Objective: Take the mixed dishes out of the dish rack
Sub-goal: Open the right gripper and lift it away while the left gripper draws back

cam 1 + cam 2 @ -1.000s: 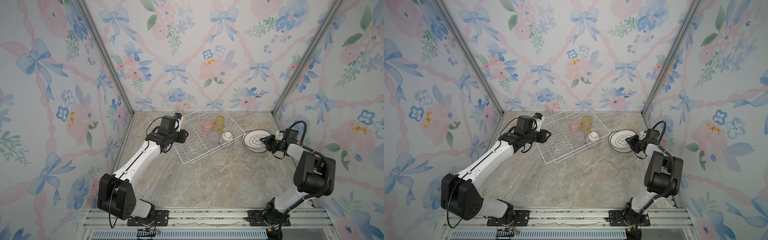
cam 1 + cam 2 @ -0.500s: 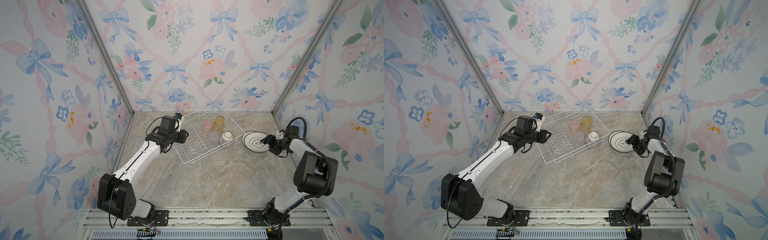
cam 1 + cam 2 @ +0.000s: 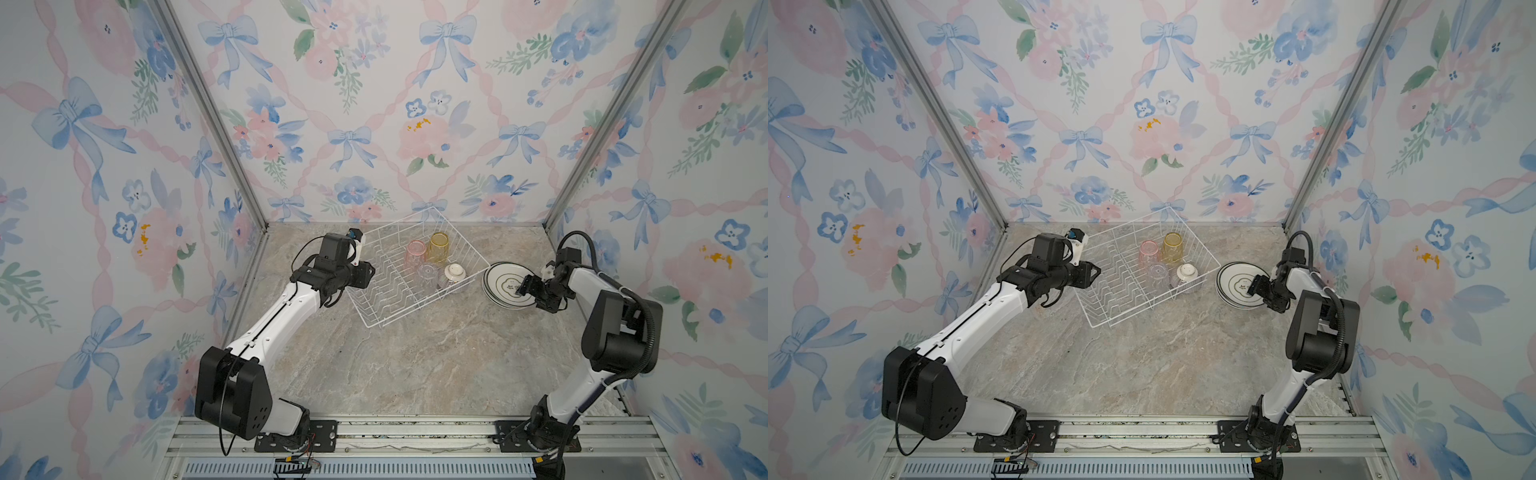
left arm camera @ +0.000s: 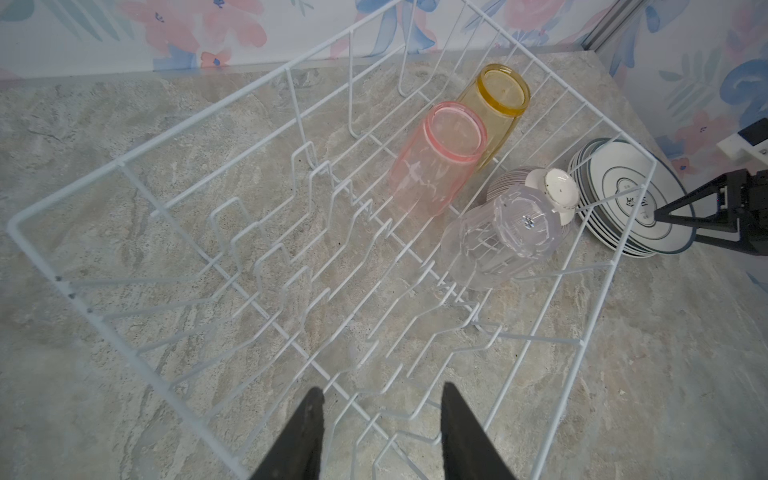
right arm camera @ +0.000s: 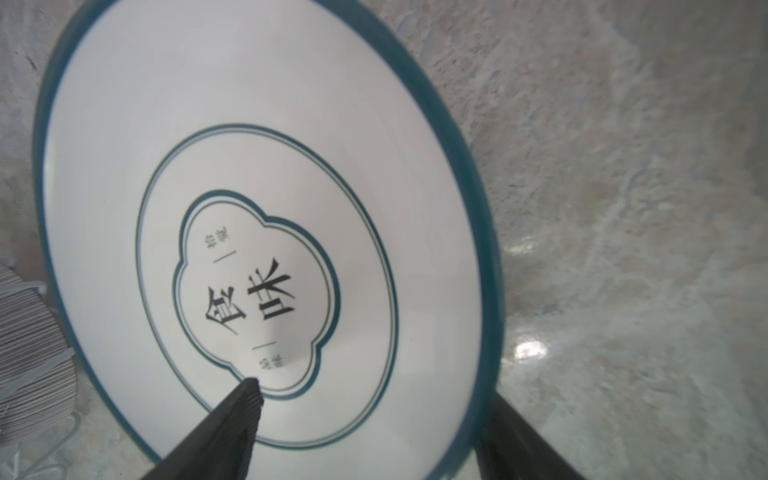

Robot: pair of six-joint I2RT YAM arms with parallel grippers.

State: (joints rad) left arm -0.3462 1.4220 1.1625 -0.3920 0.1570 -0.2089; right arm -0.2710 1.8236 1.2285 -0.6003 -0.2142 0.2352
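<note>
The dish rack [image 3: 386, 286] sits a little above the middle in both top views, turned at a slant on the table [image 3: 415, 365]. Its plate slots are empty. In its right half three glasses stand upside down: the pink glass [image 3: 415, 251], the yellow glass [image 3: 439, 245] and the clear glass [image 3: 427, 272]. The striped bowl [image 3: 454, 274] is upside down too, in the corner nearest the plates. The bowl and the clear glass are very close. I cannot tell if they touch.

The pile of plates [image 3: 496, 278] lies flat on the table, just right of the rack and near its corner wire. The right gripper [image 3: 524, 287] is at the pile. In the right wrist view its fingers [image 5: 245, 399] are spread wide. One is over the middle of the top plate [image 5: 249, 187] and the other is out past the rim. They pinch nothing. So I think the step in hand is letting go of a plate.

Next, I think this gripper should go down and take hold of a plate again. After that come the bowl and the glasses.

The left gripper [image 4: 382, 428] hangs over the left end of the rack. Its fingers are partly spread, with only wires below them, and it holds nothing.

The rack's tall wire side stands between the bowl and the plates, so things must go up and over it. The right wall [image 3: 706, 291] is near the right arm. The lower half of the table is bare and has lots of room.
</note>
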